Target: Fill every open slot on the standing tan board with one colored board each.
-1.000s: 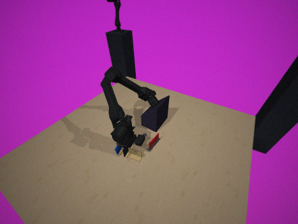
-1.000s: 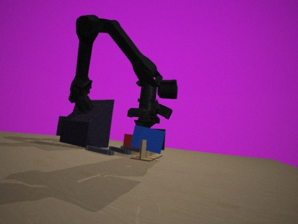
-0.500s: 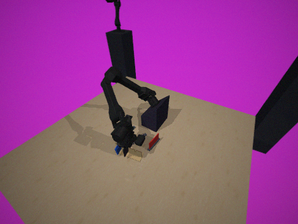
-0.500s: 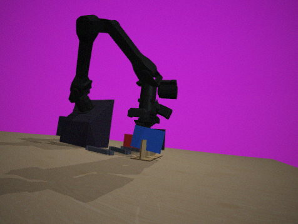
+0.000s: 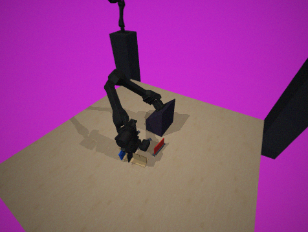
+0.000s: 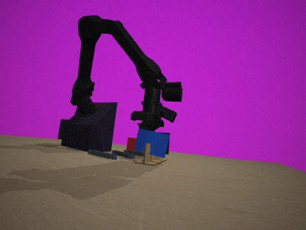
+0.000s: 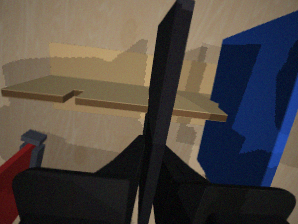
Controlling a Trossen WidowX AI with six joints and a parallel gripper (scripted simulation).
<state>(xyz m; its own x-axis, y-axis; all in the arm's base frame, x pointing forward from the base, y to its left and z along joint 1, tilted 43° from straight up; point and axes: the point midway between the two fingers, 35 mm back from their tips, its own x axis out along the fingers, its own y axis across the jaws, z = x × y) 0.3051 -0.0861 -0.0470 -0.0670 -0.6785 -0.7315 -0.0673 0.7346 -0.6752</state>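
Pinched between the fingers of the black parallel-jaw gripper [image 5: 130, 151] [image 6: 149, 127] [image 7: 151, 146], a flat dark board [image 5: 130, 157] [image 6: 168, 143] [image 7: 169, 65] stands crosswise over the notched tan board [image 5: 140, 158] [image 6: 147, 154] [image 7: 112, 95]; a blue board [image 5: 121, 155] [image 6: 152, 142] [image 7: 250, 100] leans to one side of the fingers, a red board [image 5: 159, 146] [image 6: 131, 144] [image 7: 14, 171] stands on the other. Beneath the fingers, the shadow-crossed, wood-grained tan tabletop [image 5: 197, 181] [image 6: 225, 196] [image 7: 120, 15] spreads outward; well beyond them, a tall black pillar [image 5: 285, 116] rises against a vivid magenta backdrop [image 5: 210, 48] [image 6: 241, 64]

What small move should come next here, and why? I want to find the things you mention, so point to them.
Probably press the gripped black board [image 5: 130, 157] [image 6: 168, 146] [image 7: 171, 55] gently straight down: it stands crosswise over the notched tan board [image 5: 140, 157] [image 6: 147, 152] [image 7: 112, 94], but no view shows whether it is fully seated.
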